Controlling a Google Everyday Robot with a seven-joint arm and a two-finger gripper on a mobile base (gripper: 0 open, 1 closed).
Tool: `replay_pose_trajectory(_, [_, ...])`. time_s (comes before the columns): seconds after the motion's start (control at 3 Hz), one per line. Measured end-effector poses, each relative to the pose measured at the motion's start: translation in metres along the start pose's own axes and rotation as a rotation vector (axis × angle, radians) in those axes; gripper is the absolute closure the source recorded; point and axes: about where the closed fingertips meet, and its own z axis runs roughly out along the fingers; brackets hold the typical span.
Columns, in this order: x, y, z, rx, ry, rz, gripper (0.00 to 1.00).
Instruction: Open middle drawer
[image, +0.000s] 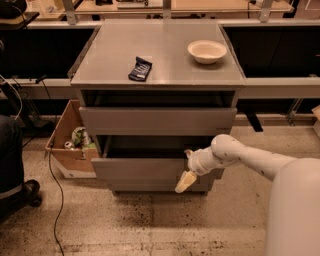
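Note:
The grey cabinet (155, 55) has flat drawer fronts without handles. The top drawer front (157, 121) sits just under the cabinet top. The middle drawer (137, 169) below it is pulled out a little, with a dark gap above its front. My gripper (187, 167) is at the right end of that front's top edge. It is open, with one yellowish finger (184, 182) hanging down in front of the panel. The white arm (250, 160) comes in from the right. The bottom drawer is mostly hidden under the middle one.
A cream bowl (207, 51) and a dark snack packet (140, 69) lie on the cabinet top. A cardboard box (70, 145) with litter stands left of the cabinet. A cable (52, 180) runs over the speckled floor, and a person's dark-trousered leg and shoe are at far left.

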Motion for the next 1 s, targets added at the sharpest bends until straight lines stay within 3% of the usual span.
replay_pose_trajectory(0.33, [0.0145, -0.0073, 0.0179, -0.008, 0.010, 0.023, 0.18])
replay_pose_trajectory(0.67, [0.0206, -0.0034, 0.0185, -0.022, 0.019, 0.036, 0.50])
replay_pose_trajectory(1.0, [0.0162, -0.0038, 0.0129, -0.022, 0.019, 0.036, 0.73])
